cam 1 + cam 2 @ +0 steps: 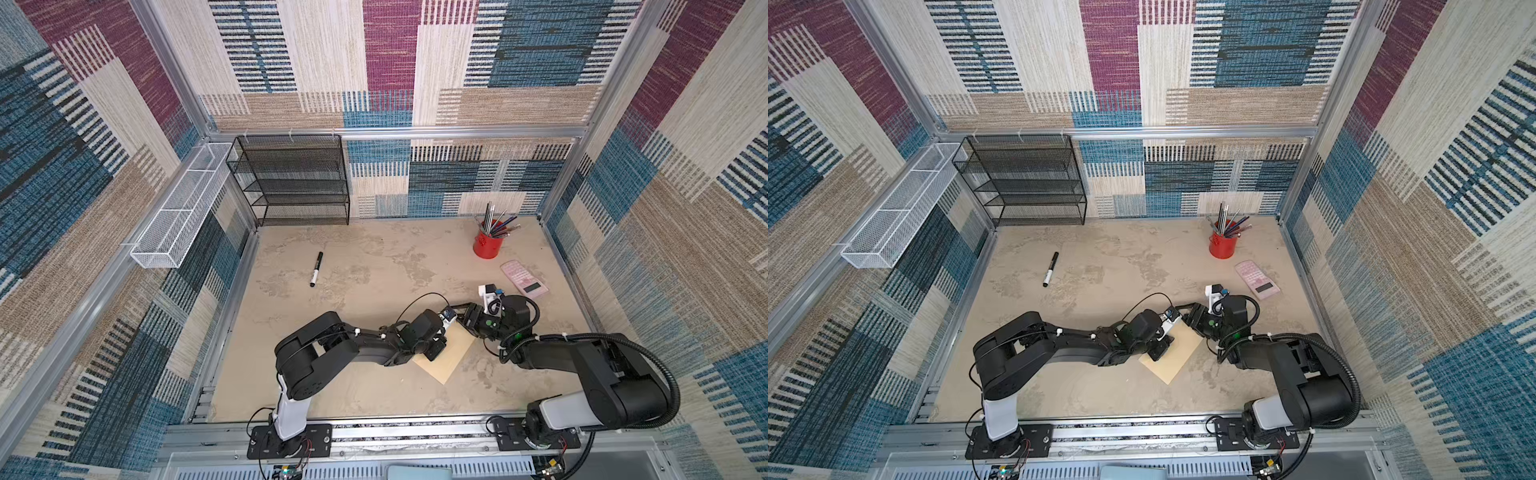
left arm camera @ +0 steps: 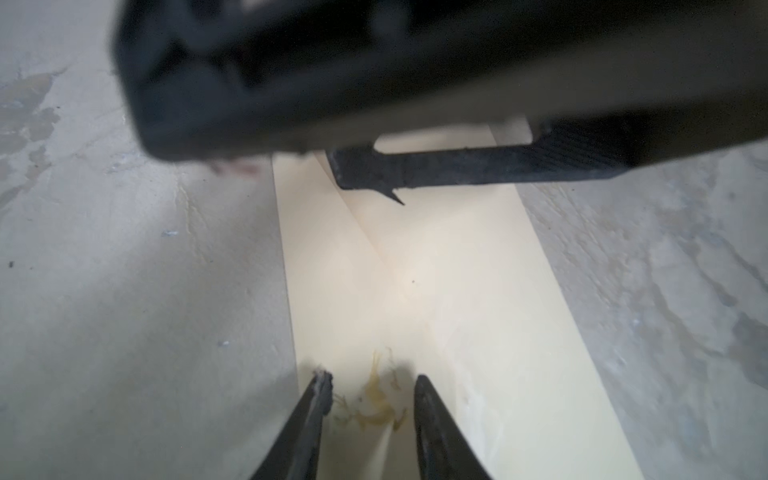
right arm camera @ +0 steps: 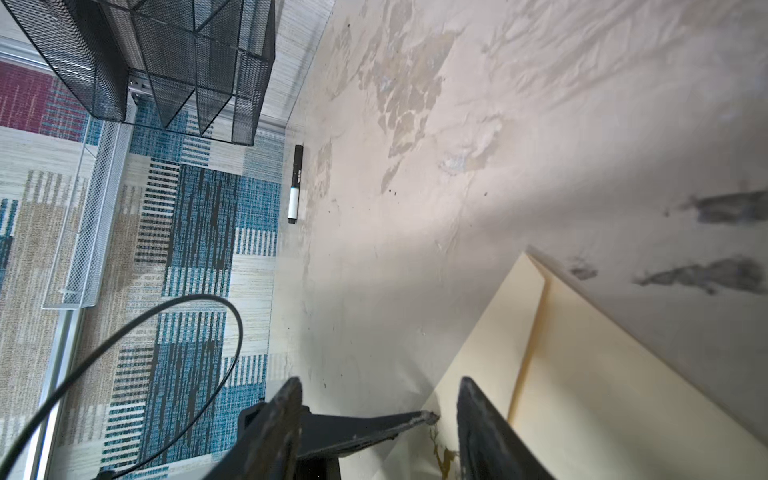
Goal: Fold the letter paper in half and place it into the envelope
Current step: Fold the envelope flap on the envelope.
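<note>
Left gripper (image 2: 374, 386) sat low over the envelope (image 2: 457, 291), jaws narrowly apart with nothing between them. Its tips were right at a patch of yellowish residue (image 2: 376, 409) on the paper.

Right gripper (image 3: 380, 395) faced it almost tip to tip at the envelope's far end. Its jaws stood wider, straddling the paper's edge, and I saw nothing clamped there.

The envelope lay flat on the table (image 1: 374, 257) under both tools. The letter paper I couldn't find in any view. My guess was that it sat inside the envelope or under the arms, so I read this as late in the insertion step.

As I judged it, the next move called for the left tips to pin the envelope while the right worked the mouth gently. The two tools were crowding each other and could snag.

The clutter was well clear. A marker (image 1: 316, 269) lay far off beyond the left gripper. A red pen cup (image 1: 485, 245) and a pink calculator (image 1: 524, 278) sat out past the right one.
</note>
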